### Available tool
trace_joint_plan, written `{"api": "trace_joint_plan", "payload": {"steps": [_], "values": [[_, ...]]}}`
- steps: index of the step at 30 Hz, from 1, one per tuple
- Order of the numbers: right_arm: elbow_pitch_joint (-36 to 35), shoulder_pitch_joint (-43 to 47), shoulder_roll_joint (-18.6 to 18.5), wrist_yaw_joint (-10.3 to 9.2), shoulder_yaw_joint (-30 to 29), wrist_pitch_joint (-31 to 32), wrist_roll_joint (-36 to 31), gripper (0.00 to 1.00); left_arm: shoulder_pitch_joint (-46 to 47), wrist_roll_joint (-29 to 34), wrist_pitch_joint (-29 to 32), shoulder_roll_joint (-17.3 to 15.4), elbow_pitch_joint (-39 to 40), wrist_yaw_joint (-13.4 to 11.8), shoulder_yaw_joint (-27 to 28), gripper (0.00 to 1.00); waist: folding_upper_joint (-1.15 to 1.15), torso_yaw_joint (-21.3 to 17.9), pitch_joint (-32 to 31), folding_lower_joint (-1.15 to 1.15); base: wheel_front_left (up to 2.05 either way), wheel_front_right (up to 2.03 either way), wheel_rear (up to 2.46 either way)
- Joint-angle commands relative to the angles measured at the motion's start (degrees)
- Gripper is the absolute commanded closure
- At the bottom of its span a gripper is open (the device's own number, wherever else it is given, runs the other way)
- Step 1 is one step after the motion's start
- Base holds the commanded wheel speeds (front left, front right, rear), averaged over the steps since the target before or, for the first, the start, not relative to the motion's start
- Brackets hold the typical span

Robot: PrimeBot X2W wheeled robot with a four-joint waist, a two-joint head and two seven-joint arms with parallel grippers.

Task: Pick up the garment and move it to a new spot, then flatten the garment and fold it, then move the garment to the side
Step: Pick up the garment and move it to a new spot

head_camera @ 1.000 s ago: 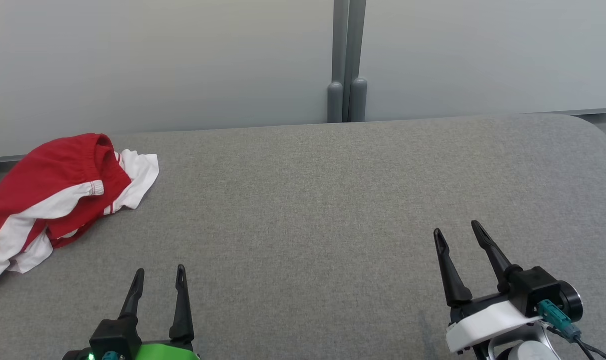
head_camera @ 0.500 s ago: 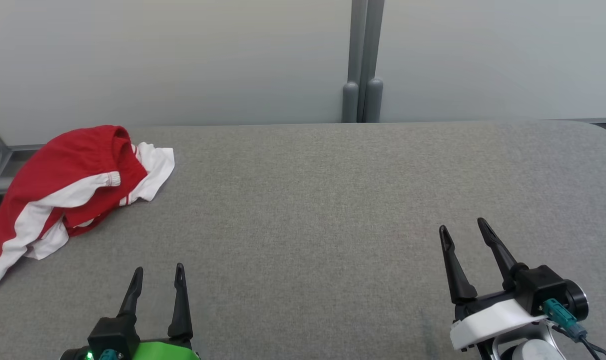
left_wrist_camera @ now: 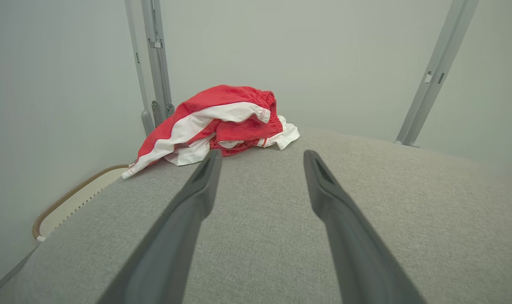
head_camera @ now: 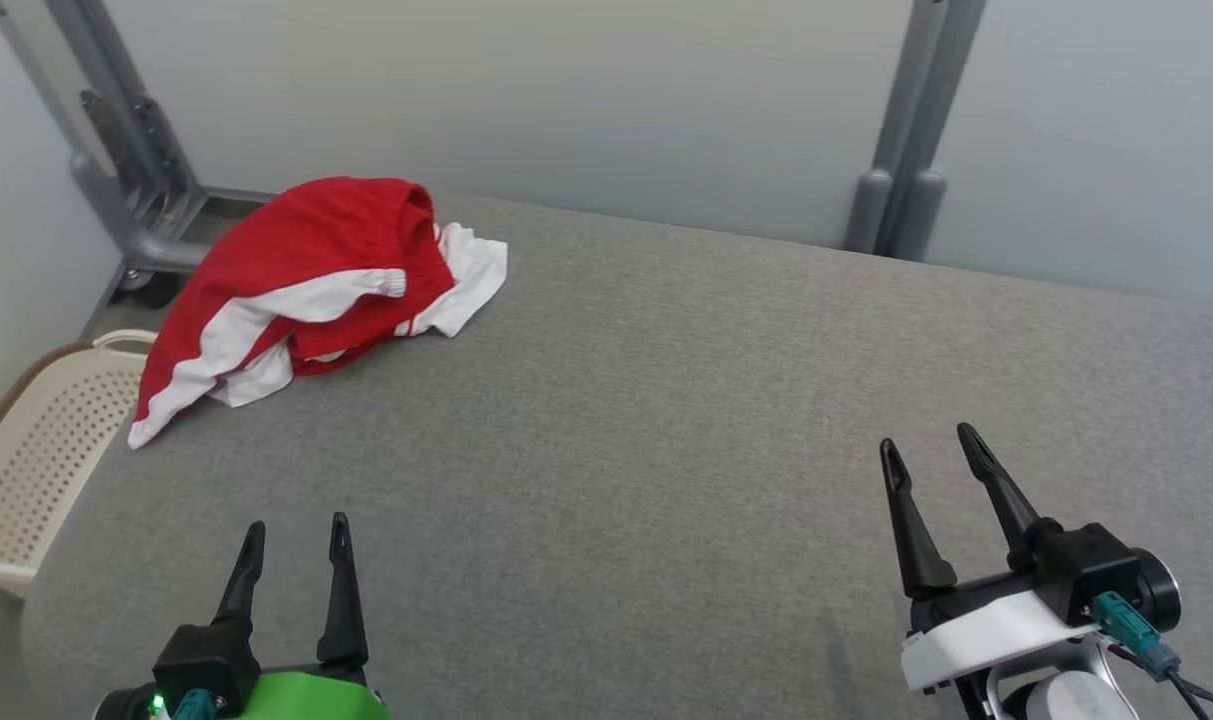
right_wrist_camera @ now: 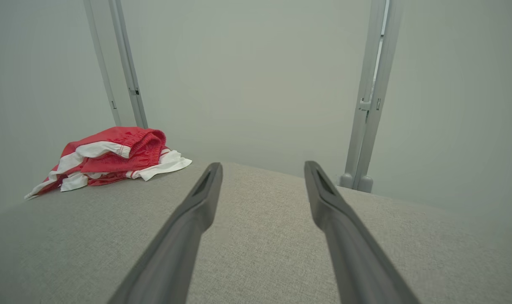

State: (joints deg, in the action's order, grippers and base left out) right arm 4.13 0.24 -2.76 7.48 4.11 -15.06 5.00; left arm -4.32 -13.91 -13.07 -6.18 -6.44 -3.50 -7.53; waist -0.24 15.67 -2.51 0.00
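A crumpled red and white garment [head_camera: 306,280] lies in a heap at the far left corner of the grey padded table [head_camera: 646,420]. The left wrist view has the garment [left_wrist_camera: 222,122] straight ahead, beyond the fingertips. In the right wrist view the garment [right_wrist_camera: 112,156] sits far off to the left. My left gripper [head_camera: 296,535] hovers open near the table's front left, well short of the garment. Over the front right, my right gripper [head_camera: 931,450] also stands open, with nothing between its fingers.
A cream perforated laundry basket [head_camera: 36,450] stands on the floor off the table's left edge. Grey metal frame posts [head_camera: 901,170] rise behind the table against pale wall panels. A wheeled frame foot [head_camera: 146,250] sits behind the garment.
The head camera has turned left, so the whole picture has shifted right and the basket has come into sight. Both grippers keep their open pose; the garment lies as before.
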Motion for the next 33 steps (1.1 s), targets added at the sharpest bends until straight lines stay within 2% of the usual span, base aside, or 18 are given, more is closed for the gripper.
{"api": "trace_joint_plan", "payload": {"steps": [1, 13, 23, 33], "values": [[-0.08, -0.39, -0.23, 0.01, 0.07, -0.18, 0.27, 0.00, 0.21, -0.20, -0.01, -0.37, 0.16, -0.13, 0.22, 0.00, 0.24, 6.79, 1.20, 0.00, 0.00, 0.00, 0.00], [0.64, -0.49, -0.24, 0.01, 0.92, -0.18, 0.52, 0.00, -0.57, -1.39, -0.20, -0.53, 0.61, -0.69, 0.38, 0.00, 0.24, 11.90, 1.33, 0.00, 0.00, 0.00, 0.00], [0.47, -0.53, -0.24, 0.01, 0.86, -0.18, -0.43, 0.00, 0.21, -1.62, 0.35, -1.13, 1.29, -1.51, 0.68, 0.00, 0.24, 10.71, 1.91, 0.00, 0.00, 0.00, 0.00], [-0.53, -2.42, -0.26, 0.01, 0.61, -0.18, -2.58, 0.00, 8.20, -1.73, 3.31, -4.34, 2.85, 0.24, 1.10, 0.00, 0.24, 7.64, 6.43, 0.00, 0.00, 0.00, 0.00]]}}
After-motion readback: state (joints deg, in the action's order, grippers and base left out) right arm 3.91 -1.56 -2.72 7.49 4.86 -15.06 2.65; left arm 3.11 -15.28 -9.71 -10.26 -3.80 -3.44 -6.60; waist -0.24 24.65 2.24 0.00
